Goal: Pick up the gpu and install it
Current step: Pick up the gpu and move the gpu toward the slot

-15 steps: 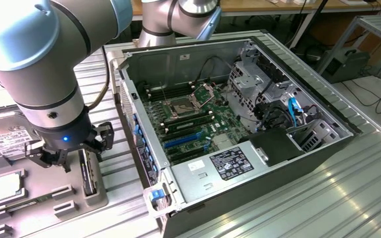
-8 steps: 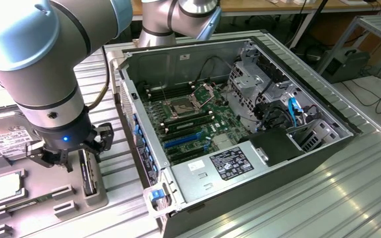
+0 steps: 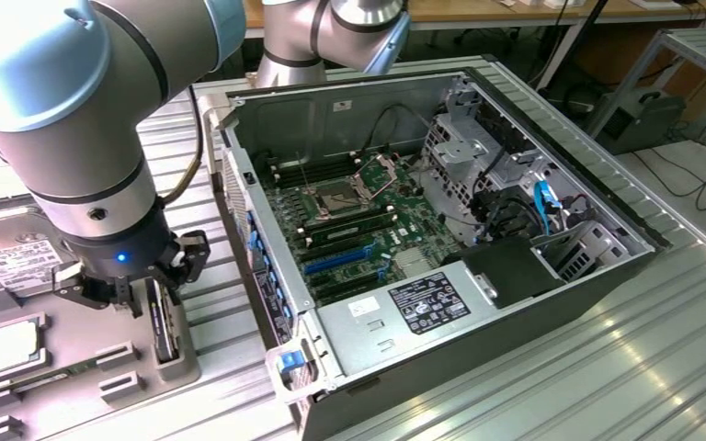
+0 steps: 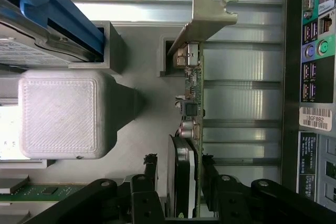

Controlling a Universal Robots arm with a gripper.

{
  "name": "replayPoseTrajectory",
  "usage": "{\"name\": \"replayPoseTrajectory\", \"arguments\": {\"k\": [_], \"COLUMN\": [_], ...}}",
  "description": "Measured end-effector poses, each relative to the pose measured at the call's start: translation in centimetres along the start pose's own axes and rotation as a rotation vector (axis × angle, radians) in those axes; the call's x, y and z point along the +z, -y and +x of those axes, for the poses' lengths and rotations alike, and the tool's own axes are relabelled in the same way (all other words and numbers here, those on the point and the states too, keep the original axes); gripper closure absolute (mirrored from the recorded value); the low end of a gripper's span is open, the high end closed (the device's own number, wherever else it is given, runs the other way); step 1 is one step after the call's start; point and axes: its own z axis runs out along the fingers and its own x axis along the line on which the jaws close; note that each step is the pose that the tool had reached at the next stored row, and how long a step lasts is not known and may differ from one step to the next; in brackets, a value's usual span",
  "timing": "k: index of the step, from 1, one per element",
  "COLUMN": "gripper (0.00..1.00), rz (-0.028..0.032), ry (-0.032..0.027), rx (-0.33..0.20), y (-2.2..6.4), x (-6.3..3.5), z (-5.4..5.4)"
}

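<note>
- Exterior view: the gripper (image 3: 144, 296) hangs over the grey tray (image 3: 84, 367), at the tray's edge nearest the open computer case (image 3: 598, 220).
- The gpu (image 3: 163, 331) stands edge-on in a slot along that edge, a thin dark slab directly under the gripper.
- A hard drive (image 3: 16, 262) with a white label lies toward the tray's far corner; its print is too small to read.
- In the case, the power supply (image 3: 433, 303) carries a black label with white writing that cannot be read.
- Wrist view: the gpu (image 4: 191, 93) is upright, with its silver bracket (image 4: 207, 11) at the far end.
- The gripper (image 4: 179, 166) is spread, its fingers (image 4: 151, 169) straddling the card with a gap on one side.
- A white barcode sticker (image 4: 317, 119) on the case's rear appears to read "18GF882", just beside the port panel (image 4: 317, 51).
</note>
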Motion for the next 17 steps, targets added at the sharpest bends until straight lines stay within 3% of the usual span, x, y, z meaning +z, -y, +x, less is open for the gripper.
{"name": "replayPoseTrajectory", "arguments": {"k": [4, 5, 10, 11, 17], "gripper": [0.56, 0.64, 0.65, 0.72, 0.72], "rz": [0.0000, 0.0000, 0.0001, 0.0001, 0.0001], "ry": [-0.0001, -0.0001, -0.0001, -0.0001, -0.0001], "rx": [0.000, 0.000, 0.000, 0.000, 0.000], "y": [0.02, 0.02, 0.02, 0.02, 0.02], "x": [0.00, 0.00, -0.01, -0.01, -0.01], "z": [0.01, 0.01, 0.01, 0.01, 0.01]}}
